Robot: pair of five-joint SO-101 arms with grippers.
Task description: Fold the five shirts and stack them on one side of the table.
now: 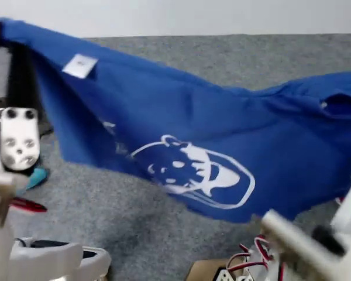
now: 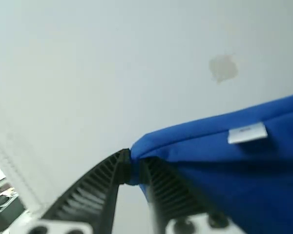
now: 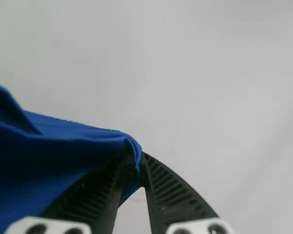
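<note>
High view from above the bench [image 1: 134,228]: a blue shirt [image 1: 222,134] hangs stretched in the air over the grey surface, running from about 10 o'clock across to 3 o'clock. Its lower edge sags toward 5 o'clock, apart from the bench as far as I can tell. A white printed figure [image 1: 193,171] sits on the cloth just below the centre, and a small white label [image 1: 80,65] shows near the 10 o'clock corner.

From the left wrist view, the left end effector [image 2: 133,161] is clenched on a folded edge of the shirt [image 2: 244,165], the cloth pinched between its ribbed black fingers [image 2: 105,178]. The same label [image 2: 247,133] lies close by, so this arm has the 10 o'clock corner. A pale wall [image 2: 88,73] stands behind it.

From the right wrist view, the right end effector [image 3: 139,163] is likewise clamped on a bunched edge of the shirt [image 3: 49,161], the fabric draping away from it.

Down at 8 o'clock on the bench lies a teal object [image 1: 36,175], too blurred to name.
</note>
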